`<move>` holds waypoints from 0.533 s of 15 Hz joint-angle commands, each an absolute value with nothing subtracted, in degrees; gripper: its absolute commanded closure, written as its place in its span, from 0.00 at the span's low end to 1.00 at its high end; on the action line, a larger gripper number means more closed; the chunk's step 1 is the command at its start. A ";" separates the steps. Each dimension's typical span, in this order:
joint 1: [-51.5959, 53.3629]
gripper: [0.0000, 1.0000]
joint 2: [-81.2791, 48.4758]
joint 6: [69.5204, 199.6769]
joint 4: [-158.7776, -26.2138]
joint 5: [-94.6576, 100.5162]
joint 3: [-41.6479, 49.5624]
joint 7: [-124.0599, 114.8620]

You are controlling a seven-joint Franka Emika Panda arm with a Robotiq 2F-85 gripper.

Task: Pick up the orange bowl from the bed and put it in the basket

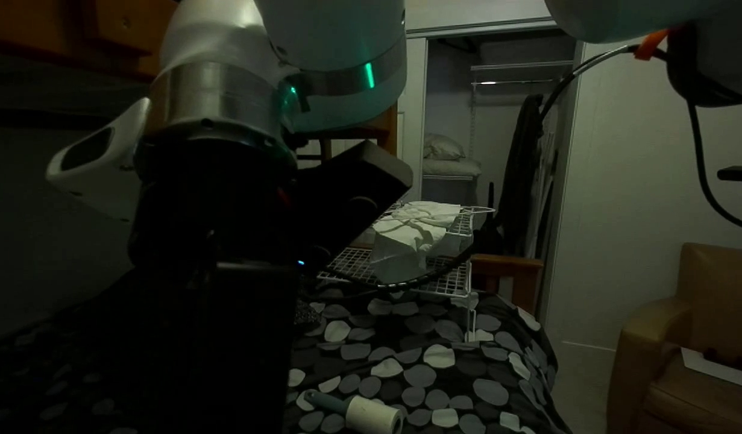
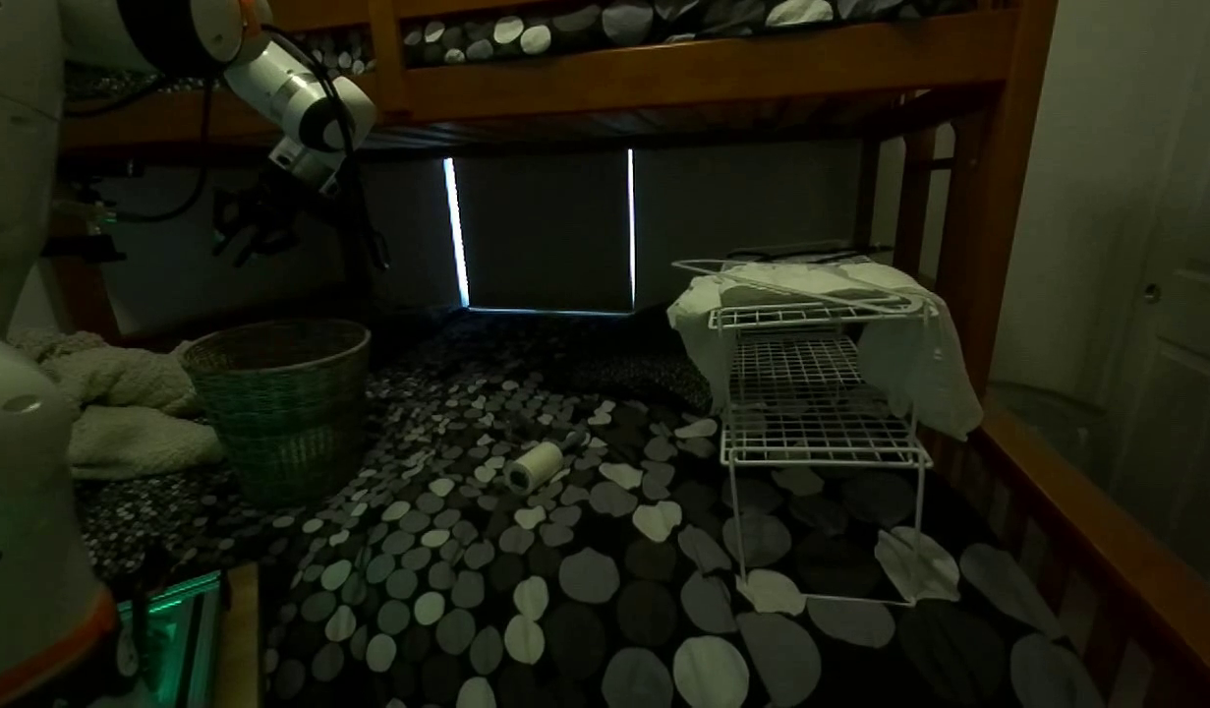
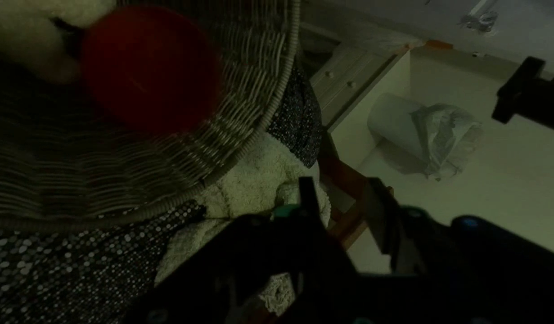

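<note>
The orange bowl (image 3: 148, 72) shows dark red and round in the wrist view, inside the rim of the woven basket (image 3: 273, 105). The basket (image 2: 290, 428) stands upright on the bed (image 2: 526, 629) in an exterior view; the bowl is hidden there by its wall. The bed's black spotted bedding also shows in an exterior view (image 1: 419, 377). My gripper (image 2: 251, 241) hangs in the air above the basket's rim level. In the wrist view the gripper's fingertips (image 3: 341, 184) are apart with nothing between them.
A white wire rack (image 2: 826, 457) draped with white cloth stands on the bed. A lint roller (image 2: 534, 467) lies mid-bed. A fluffy pale blanket (image 2: 138, 433) lies beside the basket. The upper bunk's wooden rail (image 2: 703, 79) crosses above. A paper-towel roll (image 3: 396, 119) shows in the wrist view.
</note>
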State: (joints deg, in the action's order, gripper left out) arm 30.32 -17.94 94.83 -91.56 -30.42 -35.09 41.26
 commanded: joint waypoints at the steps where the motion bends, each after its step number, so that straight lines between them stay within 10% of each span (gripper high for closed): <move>1: 29.72 0.34 -12.35 94.46 -95.86 -31.30 -35.25 34.52; 5: 29.52 0.04 -0.83 100.25 -105.51 -35.15 -35.87 24.87; 8: 30.18 0.00 7.66 102.61 -111.16 -36.94 -36.09 18.81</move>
State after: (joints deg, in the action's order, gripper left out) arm 30.32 -3.53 98.78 -101.89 -34.50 -35.93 23.93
